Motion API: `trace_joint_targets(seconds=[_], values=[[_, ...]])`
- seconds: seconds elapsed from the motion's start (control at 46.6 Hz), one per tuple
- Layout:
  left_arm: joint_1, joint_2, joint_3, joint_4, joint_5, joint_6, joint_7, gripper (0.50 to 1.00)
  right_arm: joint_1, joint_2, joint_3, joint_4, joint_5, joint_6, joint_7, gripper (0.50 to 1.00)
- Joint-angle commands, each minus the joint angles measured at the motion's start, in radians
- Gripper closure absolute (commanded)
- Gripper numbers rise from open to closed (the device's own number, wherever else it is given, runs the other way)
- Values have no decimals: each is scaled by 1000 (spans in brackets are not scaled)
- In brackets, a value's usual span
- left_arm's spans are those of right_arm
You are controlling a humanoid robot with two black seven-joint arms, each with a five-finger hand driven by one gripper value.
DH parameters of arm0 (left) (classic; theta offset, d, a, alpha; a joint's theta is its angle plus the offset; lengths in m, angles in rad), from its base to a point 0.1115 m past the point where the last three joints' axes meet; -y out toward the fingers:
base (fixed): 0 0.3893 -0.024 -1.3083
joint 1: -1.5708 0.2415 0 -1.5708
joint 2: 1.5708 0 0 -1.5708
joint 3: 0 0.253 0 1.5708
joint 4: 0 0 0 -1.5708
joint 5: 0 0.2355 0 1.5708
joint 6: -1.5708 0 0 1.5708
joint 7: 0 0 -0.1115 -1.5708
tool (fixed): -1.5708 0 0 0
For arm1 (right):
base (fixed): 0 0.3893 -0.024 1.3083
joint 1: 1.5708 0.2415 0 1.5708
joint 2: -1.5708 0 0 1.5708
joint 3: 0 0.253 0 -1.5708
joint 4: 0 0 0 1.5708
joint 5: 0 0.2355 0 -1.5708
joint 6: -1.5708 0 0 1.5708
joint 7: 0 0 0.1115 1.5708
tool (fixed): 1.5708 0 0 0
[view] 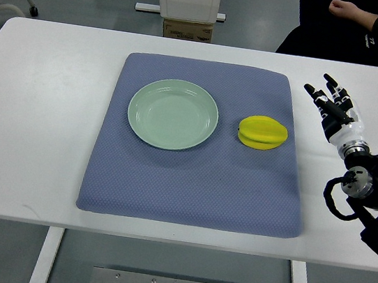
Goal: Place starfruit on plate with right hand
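A white bench (38, 113) fills most of the view, and a blue-grey mat (189, 191) lies square across its middle. On the mat's left half sits a pale green plate (142, 124), round and shallow, with nothing on it. The yellow starfruit (263, 133) lies on the mat to the right of the plate, near it but not touching, its ridges running lengthways and its body resting flat on the cloth. The right hand (331, 105) comes in from the right edge on a black, cabled arm and sits over the bare bench top just beyond the mat's right border. Its dark fingers (320, 95) are spread and extended, pointing away from the robot toward the far side of the bench, and they hold nothing. The hand is apart from the starfruit, with the strip of mat edge lying between them. The left arm does not show anywhere along the left side. Beyond the far edge of the bench a person (360, 28) in dark clothes sits at the upper right, one hand resting over the lap. A white stand with a cardboard box (187, 29) at its foot is on the floor behind the bench, near the middle.
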Motion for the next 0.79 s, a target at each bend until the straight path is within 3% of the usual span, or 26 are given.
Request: trace_joint_targets(seconds=[0.0, 0.773], values=[[-1, 0, 0, 0, -1, 0, 1, 500, 5, -2, 4, 0, 0, -1, 0, 500], [0, 0, 0, 0, -1, 0, -1, 500, 81, -25, -12, -40, -75, -1, 15, 500]])
